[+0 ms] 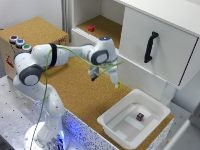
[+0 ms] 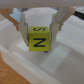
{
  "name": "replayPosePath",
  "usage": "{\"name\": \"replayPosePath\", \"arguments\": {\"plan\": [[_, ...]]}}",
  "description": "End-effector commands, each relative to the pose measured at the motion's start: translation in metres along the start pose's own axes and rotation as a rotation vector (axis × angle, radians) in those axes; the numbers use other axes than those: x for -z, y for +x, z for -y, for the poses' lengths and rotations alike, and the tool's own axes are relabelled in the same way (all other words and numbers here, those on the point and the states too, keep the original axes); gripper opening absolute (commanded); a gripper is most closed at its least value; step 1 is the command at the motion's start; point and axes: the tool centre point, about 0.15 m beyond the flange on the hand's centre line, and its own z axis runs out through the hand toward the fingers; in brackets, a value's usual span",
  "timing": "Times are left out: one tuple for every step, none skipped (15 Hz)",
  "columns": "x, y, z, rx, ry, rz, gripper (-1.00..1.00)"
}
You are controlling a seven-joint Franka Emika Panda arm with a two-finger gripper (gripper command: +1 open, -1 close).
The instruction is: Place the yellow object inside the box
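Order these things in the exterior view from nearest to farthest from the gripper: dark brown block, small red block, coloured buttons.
1. Dark brown block: inside the white tub, below the gripper.
2. Small red block: on the cork shelf behind.
3. Coloured buttons: on the brown box, exterior view's far left.

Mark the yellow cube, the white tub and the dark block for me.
yellow cube (image 2: 39, 40): wrist view, its lettered front face.
white tub (image 1: 111, 119): exterior view, its near rim.
dark block (image 1: 140, 116): exterior view, its top, inside the tub.

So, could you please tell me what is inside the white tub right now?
Inside the box sits one small dark brown block on the floor. The yellow object, gripped above the rim, is not inside yet.
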Motion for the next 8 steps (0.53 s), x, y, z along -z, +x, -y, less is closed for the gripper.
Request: {"name": "replayPosePath", "arguments": {"plan": [[-0.094, 0.01, -0.04, -0.08, 0.032, 0.115, -1.0], [-0.108, 0.008, -0.042, -0.117, 0.043, 0.142, -1.0], [-0.12, 0.006, -0.043, -0.146, 0.054, 0.158, -1.0], [-0.127, 0.006, -0.042, -0.163, 0.06, 0.167, -1.0], [-0.138, 0.008, -0.038, -0.182, 0.084, 0.176, -1.0], [-0.145, 0.012, -0.033, -0.202, 0.08, 0.172, -1.0], [-0.152, 0.02, -0.026, -0.239, 0.093, 0.167, -1.0], [-0.157, 0.026, -0.019, -0.262, 0.101, 0.159, -1.0]]}}
